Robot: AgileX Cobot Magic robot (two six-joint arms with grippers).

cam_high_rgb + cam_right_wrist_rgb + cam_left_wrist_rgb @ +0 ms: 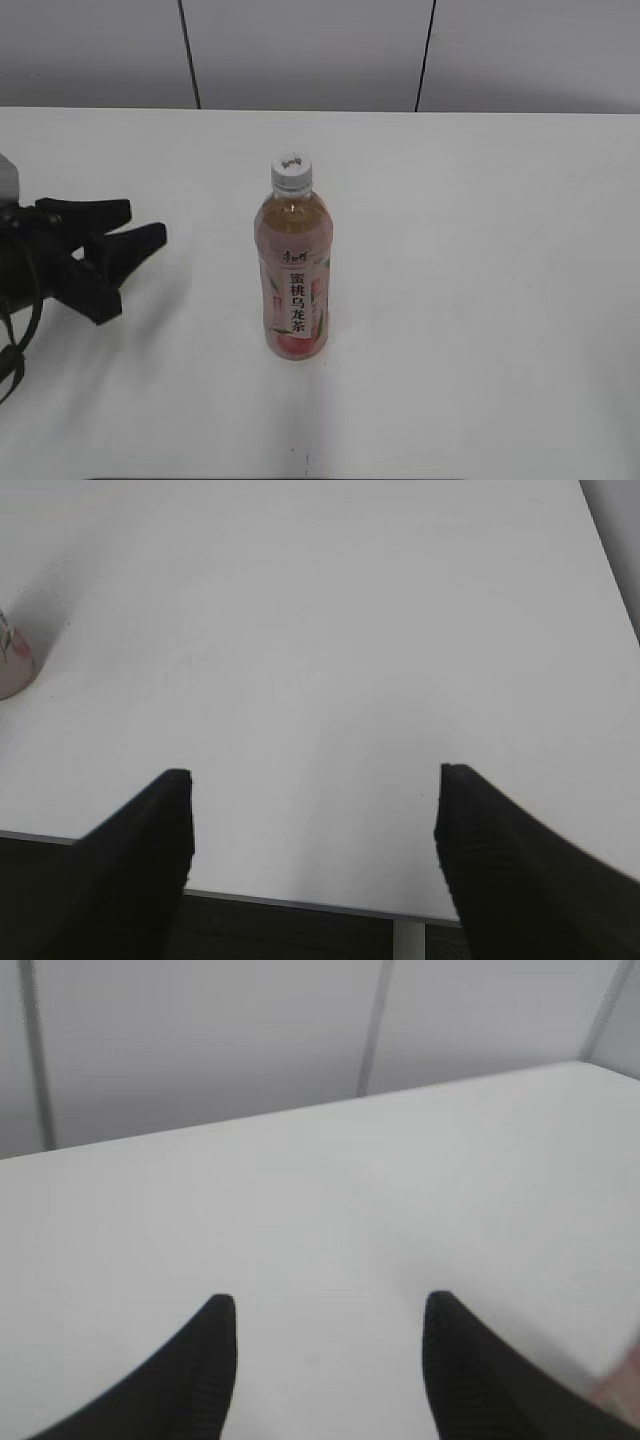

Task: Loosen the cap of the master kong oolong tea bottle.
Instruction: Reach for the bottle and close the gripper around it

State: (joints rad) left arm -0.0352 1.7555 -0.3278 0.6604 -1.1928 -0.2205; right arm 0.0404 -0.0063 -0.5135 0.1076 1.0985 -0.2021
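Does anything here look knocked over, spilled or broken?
Nothing stands out. The bottle stands upright on the white table with its cap on, no liquid around it. The left claw sits open, apart from it.

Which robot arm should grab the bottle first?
Probably the left. The left gripper is open and points at the bottle; the right gripper only shows the bottle's base at its view's edge.

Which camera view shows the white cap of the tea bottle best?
The exterior view: the cap sits fully visible atop the upright bottle. The left wrist view shows no cap; the right wrist view shows only the bottle's base at its left edge.
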